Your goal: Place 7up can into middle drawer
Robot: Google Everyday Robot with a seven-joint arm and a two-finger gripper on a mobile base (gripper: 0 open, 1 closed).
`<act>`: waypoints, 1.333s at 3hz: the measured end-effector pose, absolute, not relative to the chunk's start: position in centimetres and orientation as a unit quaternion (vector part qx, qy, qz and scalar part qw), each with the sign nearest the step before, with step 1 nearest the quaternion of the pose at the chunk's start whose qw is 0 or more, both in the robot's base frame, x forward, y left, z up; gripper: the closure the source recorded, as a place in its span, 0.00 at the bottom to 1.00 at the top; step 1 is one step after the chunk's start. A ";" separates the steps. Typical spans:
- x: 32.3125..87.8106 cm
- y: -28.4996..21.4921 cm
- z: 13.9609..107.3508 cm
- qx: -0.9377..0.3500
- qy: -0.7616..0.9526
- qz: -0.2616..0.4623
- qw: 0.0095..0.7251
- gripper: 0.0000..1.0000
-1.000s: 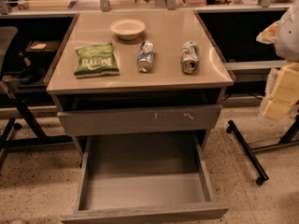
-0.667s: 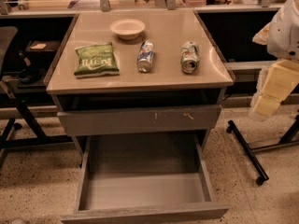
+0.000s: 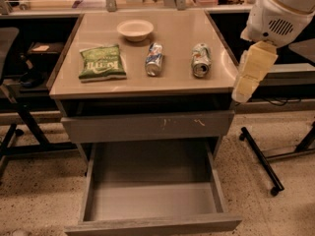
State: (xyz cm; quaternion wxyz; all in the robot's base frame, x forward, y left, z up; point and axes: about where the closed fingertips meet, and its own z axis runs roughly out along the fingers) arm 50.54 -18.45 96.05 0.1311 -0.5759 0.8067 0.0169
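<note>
The 7up can (image 3: 201,59), green and white with silver ends, lies on its side on the right part of the tabletop (image 3: 147,80). The middle drawer (image 3: 150,198) is pulled out wide below, with a flat grey floor and nothing in it. My gripper (image 3: 242,92), pale cream, hangs from the white arm (image 3: 280,11) at the table's right edge. It is to the right of the can and a little nearer the front, apart from it and holding nothing.
A blue, white and silver can (image 3: 154,59) lies left of the 7up can. A green chip bag (image 3: 101,62) and a white bowl (image 3: 135,30) are also on the top. The shut upper drawer front (image 3: 147,126) has pale scratches. A black chair base (image 3: 261,161) stands on the right.
My arm and gripper have moved left, further into view, and now hang beside the table's right edge. The cans and the drawer have not moved.
</note>
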 end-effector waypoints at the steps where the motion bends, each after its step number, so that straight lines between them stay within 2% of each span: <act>1: 51.2 -18.2 96.4 -0.576 0.805 0.014 0.142 0.00; 2: 52.3 -16.7 95.2 -0.579 0.800 0.031 0.154 0.00; 4: 60.9 -13.9 91.2 -0.529 0.834 0.058 0.144 0.00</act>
